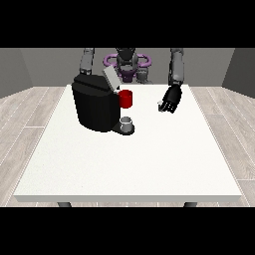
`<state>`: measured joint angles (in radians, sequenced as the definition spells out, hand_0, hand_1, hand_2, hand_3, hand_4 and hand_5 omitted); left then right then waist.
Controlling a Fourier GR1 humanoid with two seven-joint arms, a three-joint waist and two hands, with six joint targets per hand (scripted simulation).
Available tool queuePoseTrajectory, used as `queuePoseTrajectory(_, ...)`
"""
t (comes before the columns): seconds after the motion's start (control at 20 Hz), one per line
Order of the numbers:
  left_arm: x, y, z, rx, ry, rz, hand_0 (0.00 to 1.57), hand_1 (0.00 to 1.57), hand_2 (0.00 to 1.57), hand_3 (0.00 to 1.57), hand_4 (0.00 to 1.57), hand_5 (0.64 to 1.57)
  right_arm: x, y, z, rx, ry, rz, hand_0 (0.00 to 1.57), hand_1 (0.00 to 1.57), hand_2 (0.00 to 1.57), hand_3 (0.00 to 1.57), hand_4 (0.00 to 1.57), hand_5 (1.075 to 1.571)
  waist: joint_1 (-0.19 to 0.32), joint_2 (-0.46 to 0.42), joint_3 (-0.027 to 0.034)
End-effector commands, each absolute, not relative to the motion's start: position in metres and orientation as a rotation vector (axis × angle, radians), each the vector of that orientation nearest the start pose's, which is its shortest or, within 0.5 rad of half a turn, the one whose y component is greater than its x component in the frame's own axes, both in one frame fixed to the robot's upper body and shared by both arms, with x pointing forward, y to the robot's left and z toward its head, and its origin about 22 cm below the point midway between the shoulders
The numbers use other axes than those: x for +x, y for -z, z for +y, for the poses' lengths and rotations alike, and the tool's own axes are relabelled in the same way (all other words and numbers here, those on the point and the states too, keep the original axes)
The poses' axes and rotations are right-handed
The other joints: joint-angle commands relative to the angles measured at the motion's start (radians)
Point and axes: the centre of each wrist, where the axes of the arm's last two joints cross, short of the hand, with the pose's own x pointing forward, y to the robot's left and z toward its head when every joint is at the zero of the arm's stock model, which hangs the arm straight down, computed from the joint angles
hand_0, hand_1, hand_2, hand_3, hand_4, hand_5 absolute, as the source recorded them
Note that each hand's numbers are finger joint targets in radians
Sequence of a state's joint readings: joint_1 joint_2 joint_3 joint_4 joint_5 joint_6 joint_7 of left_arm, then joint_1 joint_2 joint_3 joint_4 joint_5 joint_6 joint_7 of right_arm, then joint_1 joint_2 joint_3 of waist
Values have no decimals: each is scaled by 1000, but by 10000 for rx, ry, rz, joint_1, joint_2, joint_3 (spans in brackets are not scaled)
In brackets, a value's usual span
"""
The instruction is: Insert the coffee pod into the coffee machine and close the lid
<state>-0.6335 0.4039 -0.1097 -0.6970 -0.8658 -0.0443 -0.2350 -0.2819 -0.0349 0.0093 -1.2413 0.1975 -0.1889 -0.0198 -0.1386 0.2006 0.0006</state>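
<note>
Front view: hand at the view's right (171,99) hangs above the table (149,159), fingers curled around a small pale pod (160,104).

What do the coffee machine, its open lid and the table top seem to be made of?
The coffee machine looks like matte black plastic: dark, with hardly any shine. Its raised lid is light grey, perhaps plastic or brushed metal; the view leaves this open. The table top looks like smooth white laminate, plain and without grain.
</note>
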Motion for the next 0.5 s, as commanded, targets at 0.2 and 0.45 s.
queuePoseTrajectory(0.2, 400, -49, 308, 5932, 11472, -14160, 1449, 1449, 1434, 1357, 517, 1571, 306, 13, -202, -2801, -1509, -15425, 0, 0, 0, 0, 0, 1571, -10, -100, -8)
queuePoseTrajectory(0.45, 410, -63, 271, 4880, 12606, -13040, 1375, 1375, 1381, 1327, 490, 1571, 300, 31, -228, -2636, -1374, -14283, 0, 0, 0, 0, 0, 1571, 337, -1504, -1)
